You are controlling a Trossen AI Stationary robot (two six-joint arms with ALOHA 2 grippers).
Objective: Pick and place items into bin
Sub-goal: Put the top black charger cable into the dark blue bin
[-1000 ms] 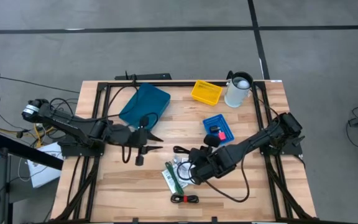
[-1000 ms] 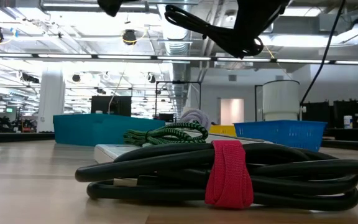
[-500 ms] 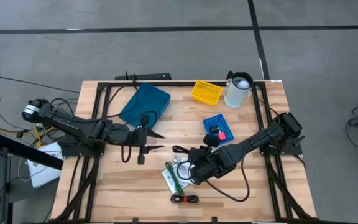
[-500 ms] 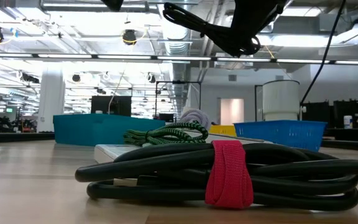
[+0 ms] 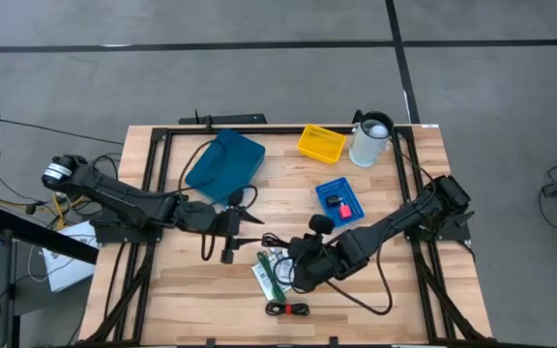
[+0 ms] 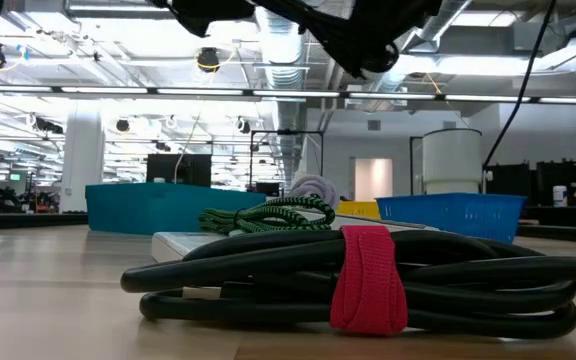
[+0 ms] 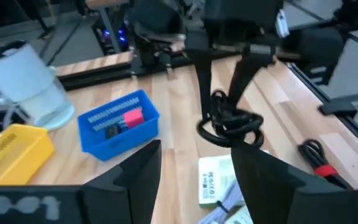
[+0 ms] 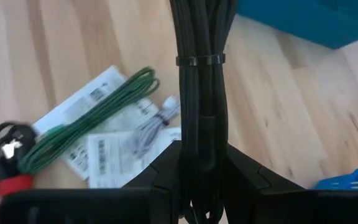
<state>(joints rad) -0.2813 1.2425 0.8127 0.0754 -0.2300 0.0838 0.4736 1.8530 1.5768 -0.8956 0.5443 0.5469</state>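
The right end effector [image 8: 199, 180] is clamped on a bundled black cord [image 8: 199, 93], a thick hank of several strands cinched by a thin black tie. In the right wrist view its long axis runs straight out from between the fingers, away from the wrist. The left wrist view shows the same cord [image 7: 229, 118] hanging in loose loops above the tabletop [image 5: 182, 300], clear of the wood.

Below it lie white printed cards [image 8: 104, 149] with a green cord [image 8: 86, 124] stretched slantwise across them. A small grey twist-tied lead [image 8: 151, 127] rests there too. A second black cord with a red strap [image 5: 288, 308] lies near the front edge, its length roughly along that edge.

The left end effector [image 5: 248, 217] hovers over the tabletop just in front of the teal bin [image 5: 223, 162], fingers spread apart and holding nothing. It points toward the right arm.

The small blue tray [image 5: 340, 199] holds a red-pink piece [image 7: 132, 117] and what looks like a dark item beside it, too small to identify.
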